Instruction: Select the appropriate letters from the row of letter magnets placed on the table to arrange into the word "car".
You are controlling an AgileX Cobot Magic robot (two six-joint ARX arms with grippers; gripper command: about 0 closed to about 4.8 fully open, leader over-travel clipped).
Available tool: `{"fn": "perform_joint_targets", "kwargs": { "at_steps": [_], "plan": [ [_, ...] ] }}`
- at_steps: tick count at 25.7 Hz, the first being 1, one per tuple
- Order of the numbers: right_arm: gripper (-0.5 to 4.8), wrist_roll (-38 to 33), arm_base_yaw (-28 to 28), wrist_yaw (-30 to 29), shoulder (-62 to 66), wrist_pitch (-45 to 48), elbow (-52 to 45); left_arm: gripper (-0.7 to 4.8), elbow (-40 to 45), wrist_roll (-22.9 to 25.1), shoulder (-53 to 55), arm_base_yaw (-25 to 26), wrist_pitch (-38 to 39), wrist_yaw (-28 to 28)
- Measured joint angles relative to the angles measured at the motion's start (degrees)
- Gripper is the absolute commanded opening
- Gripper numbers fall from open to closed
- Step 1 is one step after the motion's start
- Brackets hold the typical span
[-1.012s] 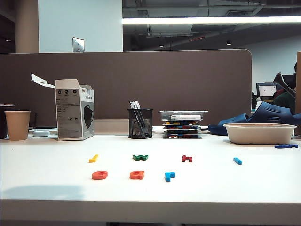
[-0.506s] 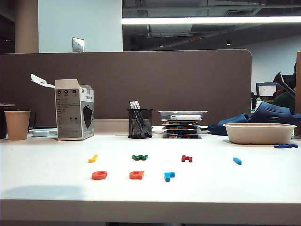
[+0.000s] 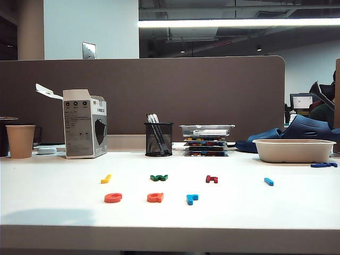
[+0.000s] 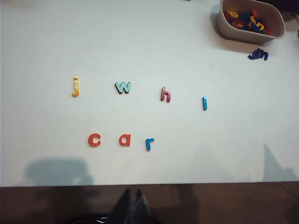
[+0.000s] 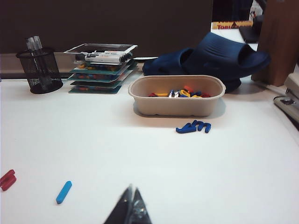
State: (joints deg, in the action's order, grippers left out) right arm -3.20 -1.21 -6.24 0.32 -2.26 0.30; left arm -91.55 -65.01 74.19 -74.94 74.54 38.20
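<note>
Letters spelling "car" lie in a front row on the table point(image 3: 48, 186): from left to right in the exterior view, the orange-red c point(image 3: 112, 197), the orange-red a point(image 3: 154, 197) and the blue r point(image 3: 192, 199), near one another but apart. Behind them, the back row holds the yellow j point(image 3: 105, 179), green w point(image 3: 158, 177), dark red h point(image 3: 211, 179) and blue i point(image 3: 269, 181). Neither arm shows in that view. The left gripper point(image 4: 131, 205) appears only in its wrist view, fingertips pressed together and holding nothing, hanging off the table's front edge with the c, a and r well clear of it, further in on the white top. The right gripper point(image 5: 131, 208), in its own wrist view, is likewise clenched on nothing above bare tabletop; the blue i is the nearest letter to it, the dark red h sits at the frame edge, and the beige tray point(image 5: 175, 108) of spare letters with a dark blue magnet point(image 5: 194, 126) beside it lies beyond. Compared with a second ago, every magnet in the exterior view sits where it was; nothing on the table has shifted.
</note>
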Motion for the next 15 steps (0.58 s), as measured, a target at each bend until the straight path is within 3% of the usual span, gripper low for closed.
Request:
{"fn": "perform_joint_targets", "kwargs": {
  "at_steps": [12,15],
  "plan": [
    [-0.05,1.57,0.00,0.02,0.00,-0.17,0.00,-0.06,0.00,-0.02,0.00,0.00,0.00,0.00],
    [-0.05,1.57,0.00,0.02,0.00,-0.20,0.00,-0.06,0.02,1.66,0.02,0.00,-2.08,3.98]
  ]
}}
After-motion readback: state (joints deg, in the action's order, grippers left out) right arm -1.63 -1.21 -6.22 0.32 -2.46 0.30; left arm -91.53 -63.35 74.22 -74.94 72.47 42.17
